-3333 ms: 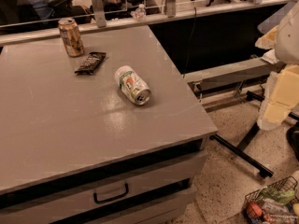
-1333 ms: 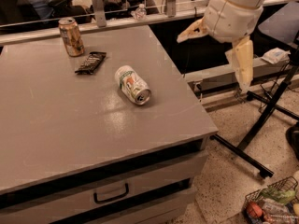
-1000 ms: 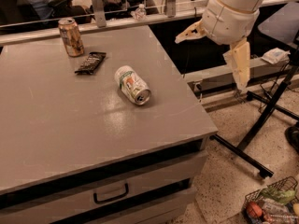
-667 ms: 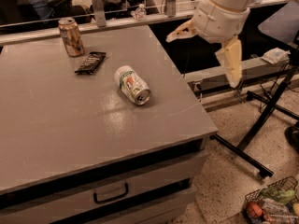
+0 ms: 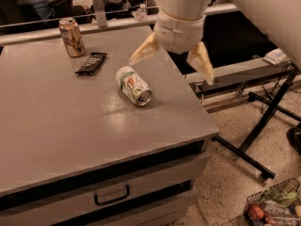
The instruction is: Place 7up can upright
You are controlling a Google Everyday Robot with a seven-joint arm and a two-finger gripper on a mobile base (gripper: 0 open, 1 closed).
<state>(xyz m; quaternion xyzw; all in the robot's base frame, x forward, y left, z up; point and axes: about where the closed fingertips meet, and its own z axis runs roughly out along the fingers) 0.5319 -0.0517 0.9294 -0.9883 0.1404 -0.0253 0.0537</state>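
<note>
The 7up can (image 5: 133, 85) lies on its side on the grey table (image 5: 56, 126), right of the middle, with its silver top facing the front right. My gripper (image 5: 172, 64) hangs above the table's right edge, just right of and above the can, not touching it. Its two cream fingers are spread wide apart and hold nothing.
A gold-brown can (image 5: 72, 36) stands upright at the table's back left. A dark snack bar (image 5: 91, 63) lies next to it. A drawer with a handle (image 5: 112, 196) is below the tabletop. A black metal stand (image 5: 263, 126) and a basket (image 5: 275, 206) are on the floor at right.
My gripper has moved left from beside the table to above its right edge, closer to the lying 7up can. The cans and the bar have not moved.
</note>
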